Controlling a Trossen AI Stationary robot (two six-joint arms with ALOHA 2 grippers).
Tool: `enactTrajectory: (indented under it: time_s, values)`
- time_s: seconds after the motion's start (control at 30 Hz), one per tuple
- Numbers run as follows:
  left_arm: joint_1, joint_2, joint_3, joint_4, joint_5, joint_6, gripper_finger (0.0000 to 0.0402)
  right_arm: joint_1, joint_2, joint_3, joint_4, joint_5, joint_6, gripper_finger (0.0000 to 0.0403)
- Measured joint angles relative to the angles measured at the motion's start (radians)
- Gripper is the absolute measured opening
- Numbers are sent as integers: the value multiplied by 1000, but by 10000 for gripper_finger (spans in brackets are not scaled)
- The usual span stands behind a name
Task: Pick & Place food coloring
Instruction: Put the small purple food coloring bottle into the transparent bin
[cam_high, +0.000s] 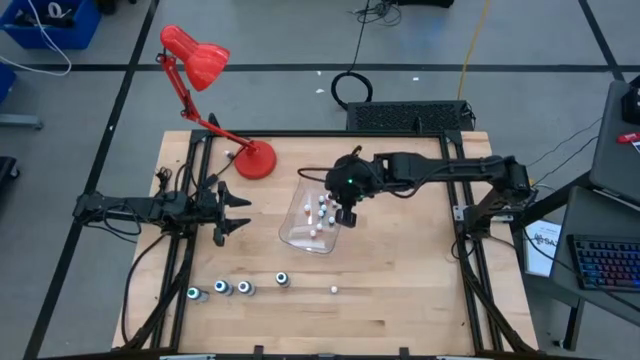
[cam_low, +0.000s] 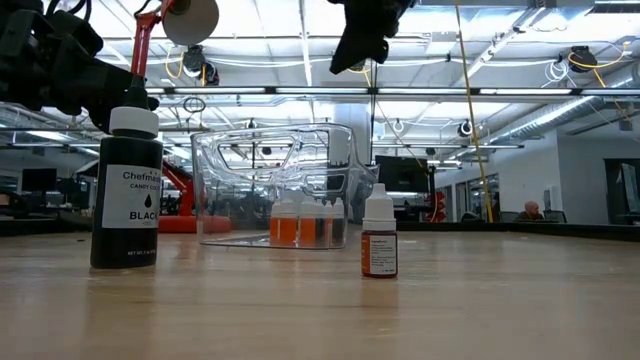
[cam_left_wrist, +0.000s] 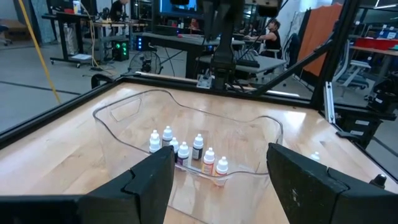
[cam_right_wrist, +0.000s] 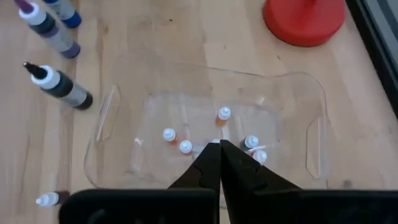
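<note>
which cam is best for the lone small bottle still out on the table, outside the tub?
Low view: the small bottle stands upright, close and unobstructed, white cap and dark label clear, in front of the clear tub. The high view shows it only as a white dot. The right wrist view catches it at the frame edge. The left wrist view doesn't clearly show it.

On my table (cam_low: 500, 300) a tall dark bottle (cam_low: 126, 190) labelled BLACK stands upright near the camera. A tiny white-capped bottle (cam_low: 379, 232) stands alone further right. Between them, farther back, the clear tub (cam_low: 275, 180) holds several small orange bottles (cam_low: 300, 220). My pincer (cam_low: 362, 35) hangs above the tub.
</note>
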Motion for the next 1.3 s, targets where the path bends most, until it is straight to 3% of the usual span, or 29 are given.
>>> enactTrajectory:
  time_s: [0.17, 0.27, 0.33, 0.5, 0.67, 0.77, 0.87, 1.13, 1.3]
  values:
    - [0, 0, 0, 0, 0, 0, 253, 55, 0, -28, 14, -70, -52, 4]
    - [0, 0, 0, 1, 0, 0, 253, 141, -1, -58, 89, -172, -56, 6]
    - [0, 0, 0, 0, 0, 0, 253, 220, -1, -87, 152, -181, -49, 16]
    - [0, 0, 0, 0, 0, 0, 253, 409, 9, -190, 346, -125, -47, 77]
    - [0, 0, 0, 0, 0, 0, 253, 515, 22, -365, 580, 33, -49, 156]
    - [0, 0, 0, -1, 0, 0, 253, 532, 21, -474, 754, 116, -21, 180]
    - [0, 0, 0, 0, 0, 0, 253, 529, 22, -559, 843, 106, 18, 186]
    - [0, 0, 0, 0, 0, 0, 253, 519, 28, -665, 932, 110, 66, 177]
    - [0, 0, 0, 0, 0, 0, 253, 504, 116, -676, 992, 82, 63, 179]
